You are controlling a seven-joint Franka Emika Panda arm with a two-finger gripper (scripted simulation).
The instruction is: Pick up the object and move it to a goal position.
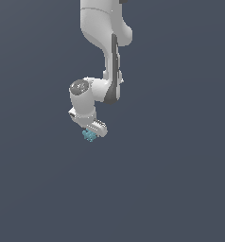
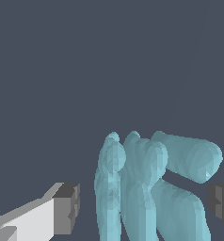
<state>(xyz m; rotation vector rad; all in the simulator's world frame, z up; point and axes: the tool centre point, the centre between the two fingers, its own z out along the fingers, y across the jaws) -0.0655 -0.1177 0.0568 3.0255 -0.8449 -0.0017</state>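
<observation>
In the exterior view you saw the white arm [image 1: 107,52] reaching down from the top edge, its wrist bent toward that view's left. The claw [image 1: 92,132] hung at the arm's lower end, and the small teal object [image 1: 89,136] sat right at its tip, partly covered by the white fingers. Everything around it was a flat dark grey-blue ground with no shadow or edge, so you could not tell whether the object was resting on it or lifted clear.

In the wrist view you had the object [image 2: 147,188] close up: a lumpy pale teal thing with several rounded, finger-like ridges, sitting between the two dark finger pads [image 2: 67,207]. The claw [image 2: 144,207] was spread. A strip of grey background showed between each pad and the object, so neither pad touched it and nothing was pinched.
</observation>
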